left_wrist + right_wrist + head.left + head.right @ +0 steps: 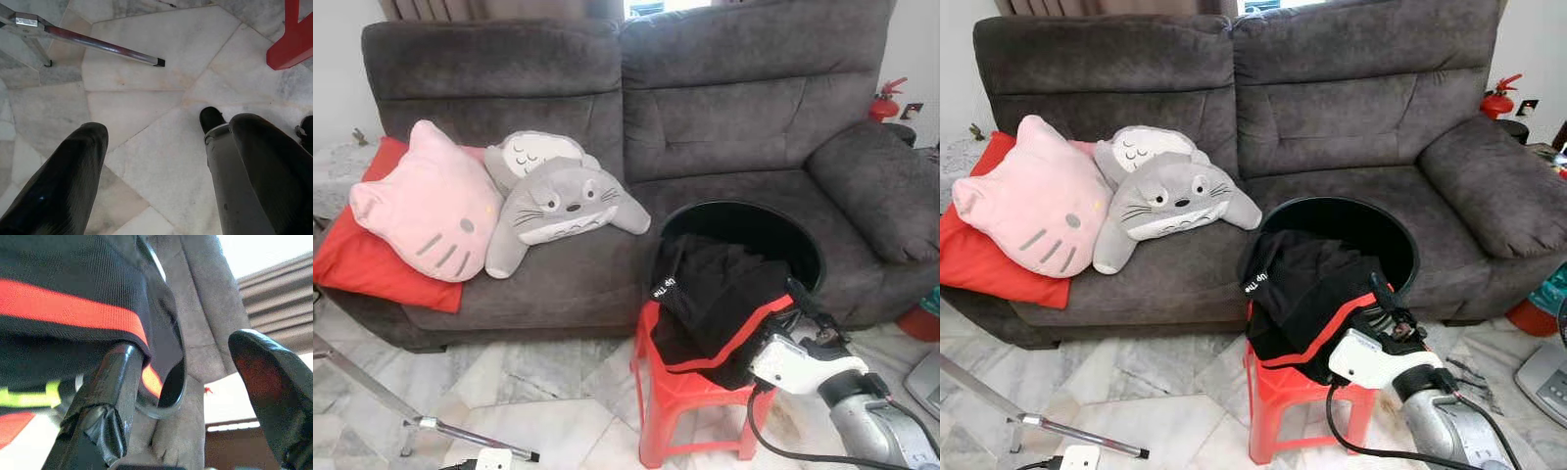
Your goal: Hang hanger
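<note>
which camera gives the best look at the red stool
The left eye view: the red stool shows its seat and legs under the black garment. The right eye view shows much the same; the left wrist view catches one leg.

Right arm [1449,431] extends forward and up from lower right, silver forearm with white wrist housing. Right gripper [800,299] raised, its black fingers [274,382] spread apart; one finger wrapped in black tape. Left arm hangs low. Left gripper [161,161] points downward, its two black fingers [63,181] held wide apart, nothing between them.
</note>
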`<state>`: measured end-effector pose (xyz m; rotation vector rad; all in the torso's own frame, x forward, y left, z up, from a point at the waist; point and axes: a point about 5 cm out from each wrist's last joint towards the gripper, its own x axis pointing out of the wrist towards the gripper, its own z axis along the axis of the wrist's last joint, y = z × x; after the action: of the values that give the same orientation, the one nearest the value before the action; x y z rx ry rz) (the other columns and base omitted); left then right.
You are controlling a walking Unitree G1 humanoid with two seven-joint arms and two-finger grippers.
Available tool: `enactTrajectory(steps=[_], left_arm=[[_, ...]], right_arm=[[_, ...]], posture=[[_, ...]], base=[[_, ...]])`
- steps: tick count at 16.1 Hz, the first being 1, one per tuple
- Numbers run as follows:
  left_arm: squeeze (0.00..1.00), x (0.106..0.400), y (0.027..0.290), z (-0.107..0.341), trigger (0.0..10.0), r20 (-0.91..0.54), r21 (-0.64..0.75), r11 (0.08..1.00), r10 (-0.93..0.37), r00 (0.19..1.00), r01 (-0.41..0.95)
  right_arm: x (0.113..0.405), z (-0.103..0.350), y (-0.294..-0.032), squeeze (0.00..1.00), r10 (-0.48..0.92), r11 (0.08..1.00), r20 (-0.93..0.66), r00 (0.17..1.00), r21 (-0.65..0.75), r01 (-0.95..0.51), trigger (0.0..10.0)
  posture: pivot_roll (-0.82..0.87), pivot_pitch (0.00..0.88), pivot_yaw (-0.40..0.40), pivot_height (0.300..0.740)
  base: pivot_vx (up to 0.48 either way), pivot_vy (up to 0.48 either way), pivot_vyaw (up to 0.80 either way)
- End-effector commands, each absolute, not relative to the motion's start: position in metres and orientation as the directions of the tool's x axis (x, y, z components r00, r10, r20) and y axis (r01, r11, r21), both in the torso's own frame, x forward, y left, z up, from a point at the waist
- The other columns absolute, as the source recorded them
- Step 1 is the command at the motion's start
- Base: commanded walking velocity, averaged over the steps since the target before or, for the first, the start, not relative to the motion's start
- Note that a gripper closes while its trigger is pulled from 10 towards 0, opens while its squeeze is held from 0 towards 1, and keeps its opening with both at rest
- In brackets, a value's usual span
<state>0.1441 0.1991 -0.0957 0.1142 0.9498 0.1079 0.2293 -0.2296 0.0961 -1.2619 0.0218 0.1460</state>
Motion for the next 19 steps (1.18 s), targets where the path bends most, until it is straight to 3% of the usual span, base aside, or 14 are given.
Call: enactTrajectory(steps=[1, 10, 19], left_arm=[[0.0, 0.143, 0.201, -0.096, 10.0, -0.808, 0.147, 0.988, 0.142, 0.571, -0.038], [0.0, 0.142, 0.201, -0.096, 10.0, -0.806, 0.15, 0.988, 0.146, 0.573, -0.041], [0.0, 0.143, 0.201, -0.096, 10.0, -0.803, 0.157, 0.986, 0.156, 0.575, -0.049]], right_arm=[[0.231, 0.093, -0.235, 0.0, 0.064, 0.285, -0.111, 0.992, -0.95, -0.125, 10.0], [0.239, 0.088, -0.239, 0.0, 0.015, 0.277, -0.103, 0.995, -0.955, -0.103, 10.0], [0.245, 0.076, -0.238, 0.0, 0.018, 0.302, -0.174, 0.985, -0.938, -0.171, 10.0]], posture=[[-0.27, 0.0, 0.076, 0.74], [-0.26, 0.0, 0.077, 0.74], [-0.26, 0.0, 0.077, 0.74]], base=[[0.0, 0.0, 0.0], [0.0, 0.0, 0.0], [0.0, 0.0, 0.0]])
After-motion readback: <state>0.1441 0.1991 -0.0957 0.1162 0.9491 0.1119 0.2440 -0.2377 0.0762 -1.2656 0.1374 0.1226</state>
